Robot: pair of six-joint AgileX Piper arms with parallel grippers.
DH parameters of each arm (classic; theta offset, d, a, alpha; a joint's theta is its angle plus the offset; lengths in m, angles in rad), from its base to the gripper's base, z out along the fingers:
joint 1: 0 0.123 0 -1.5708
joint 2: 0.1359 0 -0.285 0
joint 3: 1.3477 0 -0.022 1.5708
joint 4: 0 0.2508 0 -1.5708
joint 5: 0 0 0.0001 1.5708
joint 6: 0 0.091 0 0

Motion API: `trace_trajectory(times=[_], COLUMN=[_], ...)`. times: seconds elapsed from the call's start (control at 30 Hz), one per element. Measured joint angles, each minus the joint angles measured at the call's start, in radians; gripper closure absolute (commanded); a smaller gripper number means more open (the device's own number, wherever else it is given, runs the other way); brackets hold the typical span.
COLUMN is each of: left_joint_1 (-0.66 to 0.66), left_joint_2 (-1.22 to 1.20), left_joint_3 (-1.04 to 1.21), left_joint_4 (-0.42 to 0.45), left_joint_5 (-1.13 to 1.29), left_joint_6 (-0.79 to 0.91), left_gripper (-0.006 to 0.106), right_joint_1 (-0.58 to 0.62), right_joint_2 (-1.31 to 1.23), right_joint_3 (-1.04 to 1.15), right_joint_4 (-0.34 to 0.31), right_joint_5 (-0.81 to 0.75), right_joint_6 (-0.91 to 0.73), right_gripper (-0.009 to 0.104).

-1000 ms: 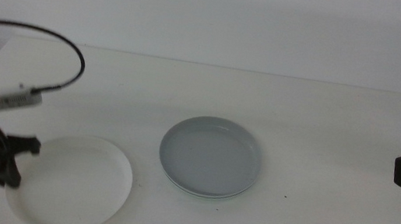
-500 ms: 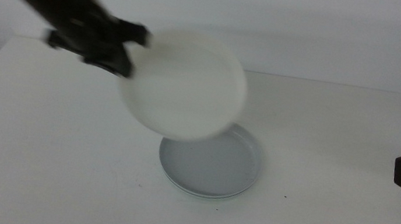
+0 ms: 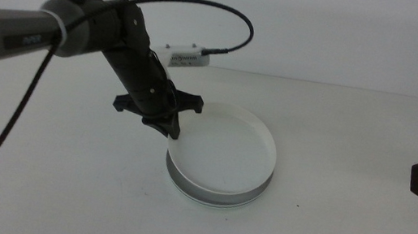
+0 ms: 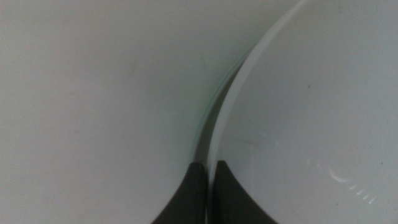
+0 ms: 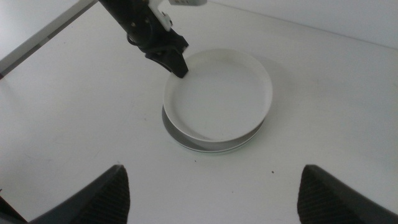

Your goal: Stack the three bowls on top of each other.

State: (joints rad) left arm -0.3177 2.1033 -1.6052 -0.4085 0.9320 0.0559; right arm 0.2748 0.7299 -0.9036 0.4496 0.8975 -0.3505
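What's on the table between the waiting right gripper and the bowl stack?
Nothing: only bare table separates the right gripper from the white bowl atop the stack, seen in the right wrist view.

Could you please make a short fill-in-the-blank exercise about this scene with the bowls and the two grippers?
1. The left gripper is shut on the rim of the ____ bowl.
2. The white bowl sits on top of the grey-blue bowl, near the ____ of the table.
3. The right gripper waits to one side with its jaws ____.

Missing words: white; middle; open
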Motion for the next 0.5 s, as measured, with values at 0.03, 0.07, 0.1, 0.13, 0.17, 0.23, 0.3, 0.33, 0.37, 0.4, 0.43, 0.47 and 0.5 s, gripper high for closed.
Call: trace_trajectory(times=[0.03, 0.07, 0.1, 0.13, 0.17, 0.23, 0.3, 0.33, 0.37, 0.4, 0.43, 0.47, 0.5], left_joint_1=[-0.002, -0.005, -0.007, -0.009, -0.009, -0.010, -0.010, -0.010, -0.010, -0.010, -0.010, -0.010, -0.010], left_joint_2=[0.006, 0.008, 0.010, 0.012, 0.012, 0.012, 0.012, 0.012, 0.005, -0.006, -0.020, -0.047, -0.083], left_joint_3=[0.000, 0.000, 0.000, 0.000, 0.000, 0.000, 0.000, 0.000, 0.000, 0.000, 0.000, 0.000, 0.000], left_joint_4=[-0.005, -0.013, -0.018, -0.024, -0.031, -0.042, -0.052, -0.052, -0.052, -0.045, -0.032, -0.010, 0.023], left_joint_5=[-0.003, -0.002, -0.004, -0.007, -0.012, -0.016, -0.011, -0.001, 0.009, 0.020, 0.028, 0.033, 0.035], left_joint_6=[0.000, 0.000, 0.000, 0.002, 0.006, 0.024, 0.047, 0.054, 0.065, 0.073, 0.075, 0.077, 0.070], left_gripper=[0.101, 0.099, 0.097, 0.094, 0.091, 0.082, 0.067, 0.060, 0.051, 0.042, 0.032, 0.023, 0.014], right_joint_1=[0.000, 0.000, 0.000, 0.000, 0.000, 0.000, 0.000, 0.000, 0.000, 0.000, 0.000, 0.000, 0.000], right_joint_2=[0.000, 0.000, 0.000, 0.000, 0.000, 0.000, 0.000, 0.000, 0.000, 0.000, 0.000, 0.000, 0.000], right_joint_3=[0.000, 0.000, 0.000, 0.000, 0.000, 0.000, 0.000, 0.000, 0.000, 0.000, 0.000, 0.000, 0.000], right_joint_4=[0.000, 0.000, 0.000, 0.000, 0.000, 0.000, 0.000, 0.000, 0.000, 0.000, 0.000, 0.000, 0.000], right_joint_5=[0.000, 0.000, 0.000, 0.000, 0.000, 0.000, 0.000, 0.000, 0.000, 0.000, 0.000, 0.000, 0.000], right_joint_6=[0.000, 0.000, 0.000, 0.000, 0.000, 0.000, 0.000, 0.000, 0.000, 0.000, 0.000, 0.000, 0.000], right_gripper=[0.016, 0.016, 0.016, 0.016, 0.016, 0.016, 0.016, 0.016, 0.016, 0.016, 0.016, 0.016, 0.016])
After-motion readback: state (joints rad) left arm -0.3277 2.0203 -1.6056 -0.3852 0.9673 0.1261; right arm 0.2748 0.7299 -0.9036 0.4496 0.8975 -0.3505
